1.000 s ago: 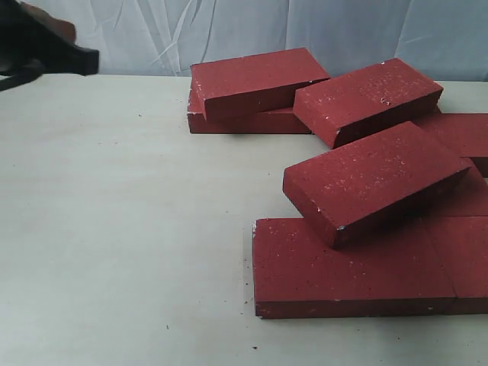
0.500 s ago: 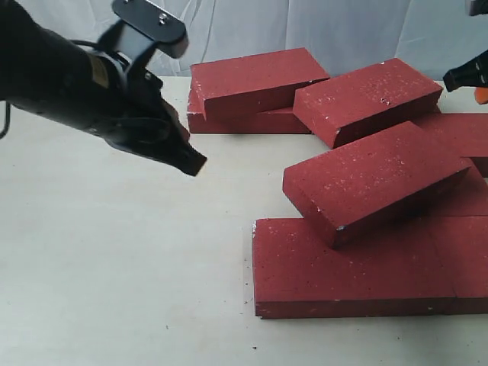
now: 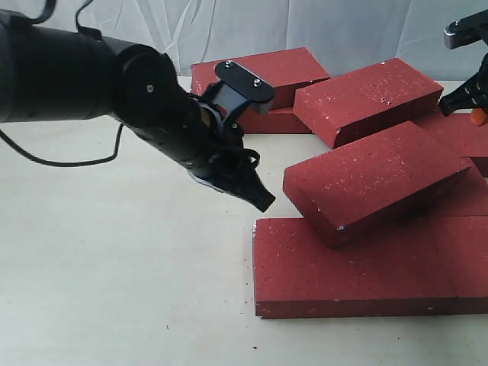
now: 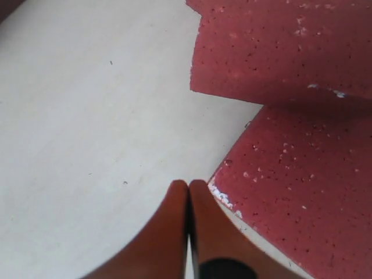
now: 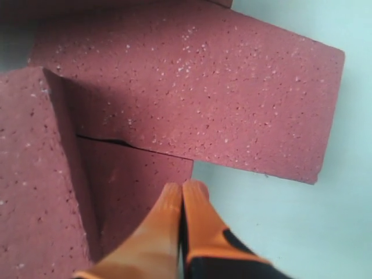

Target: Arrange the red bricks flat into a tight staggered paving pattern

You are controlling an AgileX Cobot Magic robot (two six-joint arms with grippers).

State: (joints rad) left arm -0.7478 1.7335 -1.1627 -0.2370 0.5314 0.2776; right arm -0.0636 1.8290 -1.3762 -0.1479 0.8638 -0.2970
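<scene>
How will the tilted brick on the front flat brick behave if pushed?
Likely rigid: the tilted brick shows straight, sharp edges. Probably heavy and grippy, given its rough grainy faces, so it should scrape, not glide. Propped on the front flat brick, it may pivot or drop flat.

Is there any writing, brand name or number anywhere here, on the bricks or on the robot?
None can be read in any view.
The red bricks show only white specks, and the left tool and right tool bear no lettering.
</scene>
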